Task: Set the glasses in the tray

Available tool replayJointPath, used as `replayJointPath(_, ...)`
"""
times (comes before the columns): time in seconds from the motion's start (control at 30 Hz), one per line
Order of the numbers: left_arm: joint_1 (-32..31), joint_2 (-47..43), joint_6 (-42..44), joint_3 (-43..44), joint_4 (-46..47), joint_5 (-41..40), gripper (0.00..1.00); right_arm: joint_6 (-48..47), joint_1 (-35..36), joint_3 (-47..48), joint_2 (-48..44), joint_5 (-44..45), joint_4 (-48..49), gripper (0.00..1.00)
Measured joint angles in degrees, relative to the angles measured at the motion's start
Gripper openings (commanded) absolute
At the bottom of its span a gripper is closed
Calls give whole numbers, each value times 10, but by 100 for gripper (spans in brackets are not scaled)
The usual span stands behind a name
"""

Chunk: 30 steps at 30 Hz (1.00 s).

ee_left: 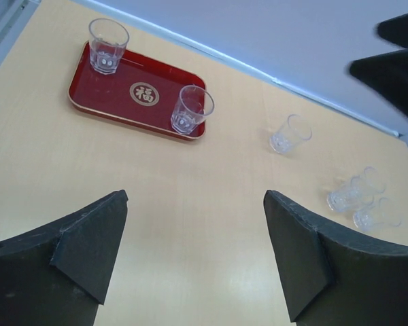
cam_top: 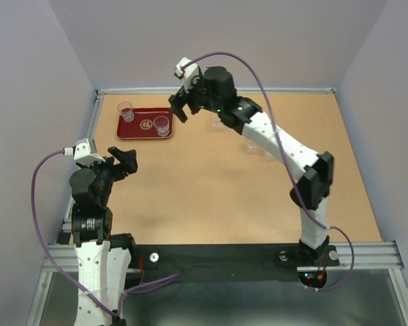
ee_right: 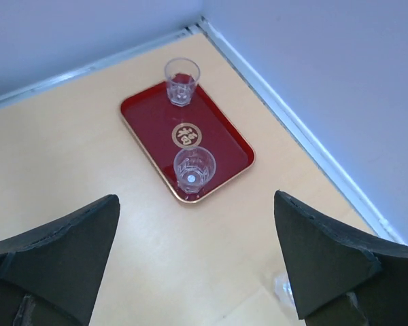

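You are working over the tan table (cam_top: 211, 197), and the dark red tray (cam_top: 144, 124) is sitting in its far left corner. The right gripper (cam_top: 179, 109) is hanging just beside the tray's right end with its fingers spread wide and nothing between them. The left gripper (cam_top: 124, 159) is hovering nearer the bases, short of the tray, also spread wide and empty.

Two glasses are standing upright on the tray, one at the far left corner (cam_top: 126, 111) and one at the near right corner (cam_top: 162, 125). The others are waiting on bare table to the right of the tray: a lone glass (ee_left: 289, 134) closest to it, then a tight cluster (ee_left: 347, 195) further right. All of these are lying on the right arm's side, back from its fingers and away from the tray, and you are not reaching for the lone glass with the right arm yet.
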Motion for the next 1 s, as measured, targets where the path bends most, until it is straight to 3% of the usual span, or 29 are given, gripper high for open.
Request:
replayJointPath(0.17, 0, 21, -13, 0, 12, 19, 99, -47, -19, -172, -183, -76, -46, 100)
replayJointPath(0.33, 0, 75, -36, 0, 48, 63, 98, -92, -21, -380, -318, -76, -100, 100)
replayJointPath(0.43, 0, 141, -46, 4, 65, 95, 93, -99, -31, -510, -397, -68, -139, 100)
replayJointPath(0.57, -6, 252, -52, 25, 69, 121, 90, -74, -111, -623, -518, -57, -156, 100)
replayJointPath(0.73, -67, 348, -51, 82, 51, 78, 90, -16, -211, -719, -634, -22, -115, 100)
replayJointPath(0.83, -126, 414, -47, 152, 48, 16, 88, 12, -272, -762, -647, -15, -84, 100)
replayJointPath(1.0, -153, 516, -47, 240, 43, -64, 84, 58, -373, -789, -647, -45, -67, 100)
